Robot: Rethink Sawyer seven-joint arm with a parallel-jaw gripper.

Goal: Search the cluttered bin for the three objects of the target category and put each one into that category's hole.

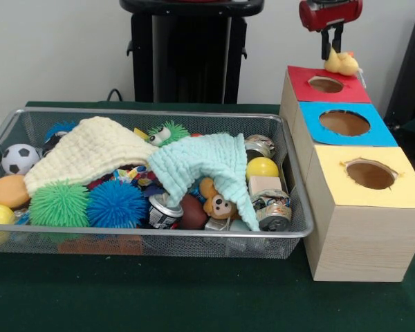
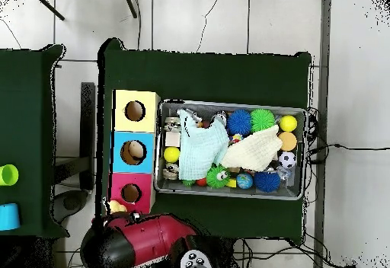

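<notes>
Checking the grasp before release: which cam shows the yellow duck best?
Front view. The yellow duck hangs in plain sight from the gripper, at the back corner of the red-topped box. In the overhead view the duck is only a small pale patch beside that box, with the arm next to it.

cloths (image 1: 194, 162) — hide toys beneath | arm (image 1: 330, 12) — cut off at top edge

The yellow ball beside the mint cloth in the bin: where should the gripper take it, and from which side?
Probably from straight above, closing across the yellow ball at its widest part. Its top is exposed, while the mint cloth, a wooden block and cans crowd its sides.
</notes>
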